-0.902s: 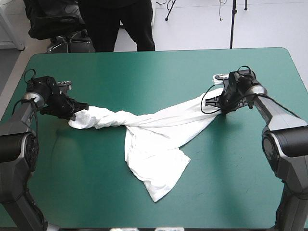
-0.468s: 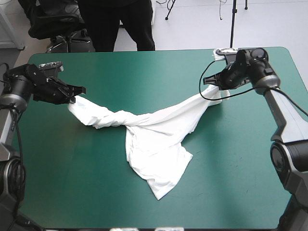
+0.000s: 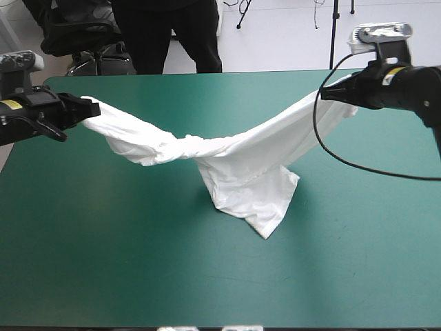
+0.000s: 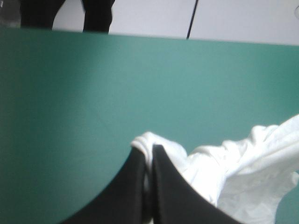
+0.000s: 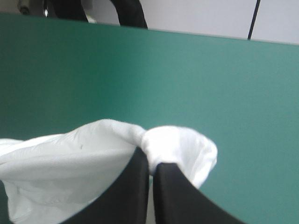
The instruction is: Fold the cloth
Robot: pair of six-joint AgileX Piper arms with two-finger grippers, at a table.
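Note:
The white T-shirt [image 3: 234, 162] hangs stretched between both grippers above the teal-green table, sagging and twisted in the middle, its lowest part resting on the cover. My left gripper [image 3: 88, 107] is raised over the table's left side and is shut on one end of the shirt. My right gripper [image 3: 329, 93] is raised at the far right and is shut on the other end. In the left wrist view the gripper [image 4: 148, 151] pinches a white fold of the T-shirt [image 4: 233, 172]. In the right wrist view the gripper [image 5: 150, 161] grips the bunched T-shirt [image 5: 74, 158].
The teal-green cover [image 3: 124, 241] lies bare along the near half of the table. The table's far edge [image 3: 227, 74] runs just behind the hanging shirt.
Both arms have risen and pulled apart, lifting the shirt's ends off the table. The shirt now hangs in a sagging span and its lower part has drawn toward the middle.

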